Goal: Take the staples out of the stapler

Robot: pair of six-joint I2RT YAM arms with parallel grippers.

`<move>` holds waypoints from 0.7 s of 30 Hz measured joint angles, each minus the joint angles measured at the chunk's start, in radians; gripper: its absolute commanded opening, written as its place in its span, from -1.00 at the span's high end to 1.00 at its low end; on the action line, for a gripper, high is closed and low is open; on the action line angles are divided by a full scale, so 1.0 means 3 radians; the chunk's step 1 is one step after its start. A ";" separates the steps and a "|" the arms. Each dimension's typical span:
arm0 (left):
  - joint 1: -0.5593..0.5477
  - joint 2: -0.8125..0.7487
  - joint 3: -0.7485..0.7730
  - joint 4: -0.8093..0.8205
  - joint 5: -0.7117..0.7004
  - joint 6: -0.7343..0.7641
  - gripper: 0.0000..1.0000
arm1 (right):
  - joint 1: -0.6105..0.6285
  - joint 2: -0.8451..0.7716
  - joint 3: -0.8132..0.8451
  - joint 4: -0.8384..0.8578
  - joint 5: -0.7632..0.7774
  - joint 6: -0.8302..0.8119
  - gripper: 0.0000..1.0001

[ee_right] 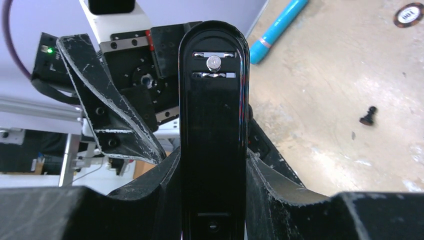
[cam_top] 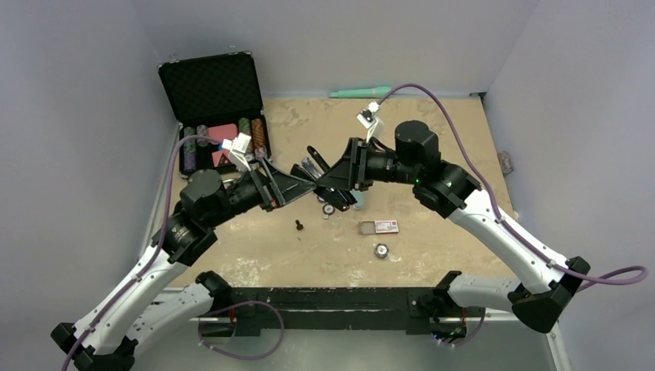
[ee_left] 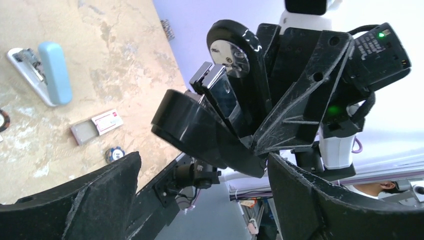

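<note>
Your right fingers [ee_right: 370, 215] clamp a glossy black hinged stapler [ee_right: 214, 140] above the sandy mottled desk [ee_right: 325, 100], while your left fingers [ee_left: 75, 200] gape wide, empty, just beside it.

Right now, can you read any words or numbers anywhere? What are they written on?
"100": faint, on the brown poker chip lying on the table.
Red-and-white label on the small box: too blurred to read.
Stacked chips in the black case: too small to read.
Black stapler: no writing shows.
</note>
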 measured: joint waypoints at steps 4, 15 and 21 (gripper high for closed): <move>0.0000 0.0064 0.0028 0.0225 0.0015 -0.0013 -0.99 | -0.0005 0.0045 0.0005 0.0200 -0.0154 0.0114 1.00; 0.0000 0.0254 0.0370 0.0652 0.0004 -0.0025 -1.00 | -0.0005 0.0109 0.0005 0.0855 -0.0615 0.0465 1.00; 0.0000 0.0347 0.0487 0.0841 -0.0067 -0.0039 -0.91 | -0.0005 0.0108 -0.0041 0.1411 -0.0820 0.0724 1.00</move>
